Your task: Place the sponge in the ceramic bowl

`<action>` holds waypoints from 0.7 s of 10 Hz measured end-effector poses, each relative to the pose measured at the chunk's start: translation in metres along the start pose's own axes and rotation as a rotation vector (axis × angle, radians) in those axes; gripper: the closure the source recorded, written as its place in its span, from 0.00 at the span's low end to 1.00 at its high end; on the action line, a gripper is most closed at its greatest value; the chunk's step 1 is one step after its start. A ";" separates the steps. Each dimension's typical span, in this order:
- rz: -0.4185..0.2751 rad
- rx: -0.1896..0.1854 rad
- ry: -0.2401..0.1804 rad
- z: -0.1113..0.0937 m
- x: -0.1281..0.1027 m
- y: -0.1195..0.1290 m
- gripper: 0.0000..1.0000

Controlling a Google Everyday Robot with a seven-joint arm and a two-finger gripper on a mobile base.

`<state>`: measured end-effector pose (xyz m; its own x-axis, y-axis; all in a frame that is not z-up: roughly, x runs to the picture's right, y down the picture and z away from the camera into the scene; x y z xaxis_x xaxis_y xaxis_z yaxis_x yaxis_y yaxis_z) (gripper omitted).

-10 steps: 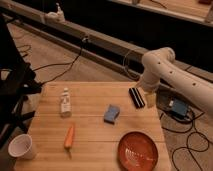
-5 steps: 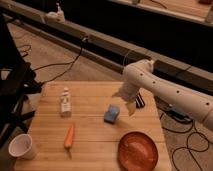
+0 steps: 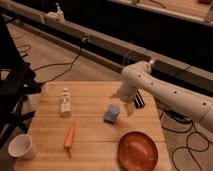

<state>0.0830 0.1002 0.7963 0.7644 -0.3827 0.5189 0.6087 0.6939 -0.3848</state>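
The blue sponge (image 3: 111, 114) lies flat near the middle of the wooden table (image 3: 90, 125). The orange-red ceramic bowl (image 3: 137, 150) sits at the table's front right corner, a short way in front and to the right of the sponge, with nothing in it. My white arm reaches in from the right, and the gripper (image 3: 122, 103) hangs just above and slightly behind the sponge. It is open and holds nothing.
A black ribbed block (image 3: 139, 100) lies behind the arm near the right edge, partly hidden. An orange carrot (image 3: 69, 136), a small bottle (image 3: 65, 102) and a white cup (image 3: 21, 146) stand on the left half. Cables run across the floor beyond the table.
The arm has swung left from beside the table's right edge, bringing the gripper over the sponge. Nothing on the table has moved.
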 end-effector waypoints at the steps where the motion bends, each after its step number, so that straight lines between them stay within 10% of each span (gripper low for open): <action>1: -0.009 0.000 -0.014 0.010 -0.004 -0.006 0.20; 7: -0.026 -0.038 -0.103 0.073 -0.013 -0.017 0.20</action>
<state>0.0476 0.1381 0.8523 0.7234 -0.3342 0.6042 0.6373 0.6598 -0.3981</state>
